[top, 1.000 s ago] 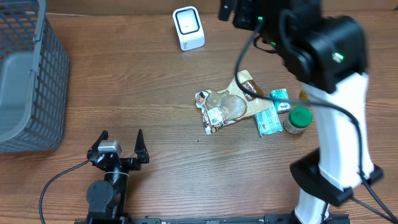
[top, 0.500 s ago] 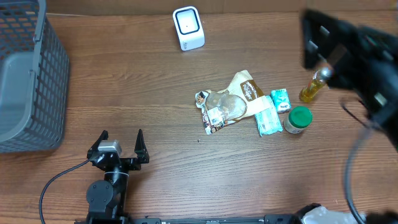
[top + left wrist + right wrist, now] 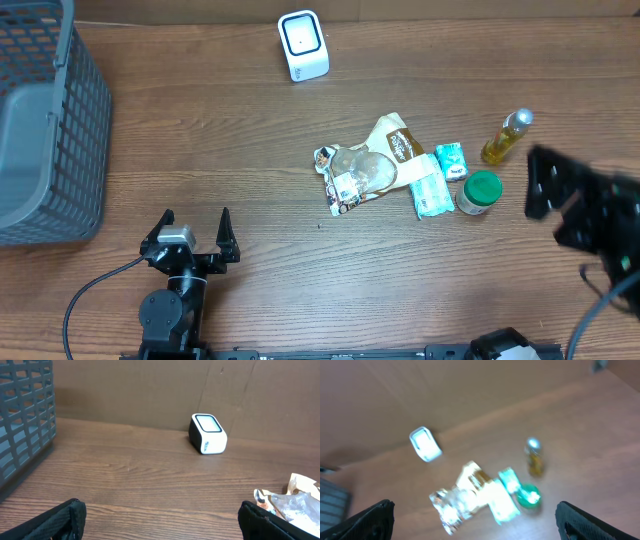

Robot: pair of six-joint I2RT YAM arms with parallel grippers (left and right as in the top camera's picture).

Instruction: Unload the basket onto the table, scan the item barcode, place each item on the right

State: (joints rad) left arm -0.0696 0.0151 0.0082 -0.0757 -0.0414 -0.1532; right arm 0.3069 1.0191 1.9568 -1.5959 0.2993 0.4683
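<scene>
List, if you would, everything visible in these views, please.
grey plastic mesh basket: one, grey, left edge
white box-shaped barcode scanner: one, white, far centre
clear crinkled plastic packet: one, transparent, mid-table
tan paper packet: one, tan-brown, against the clear one
teal-and-white sachets: two, teal, right of the packets
green-lidded jar: one, green, beside the sachets
yellow liquid bottle: one, yellow, behind jar
brown wooden table: one, brown, underneath
left gripper: one, black, open, near edge
right gripper: one, black, open, right side

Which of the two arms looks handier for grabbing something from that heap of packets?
Probably the left. The right gripper, open, hangs high above the table, well away from the pile of packets and green-lidded jar, its camera looking at them. The left gripper, also open, sits nearer to the packets.
</scene>
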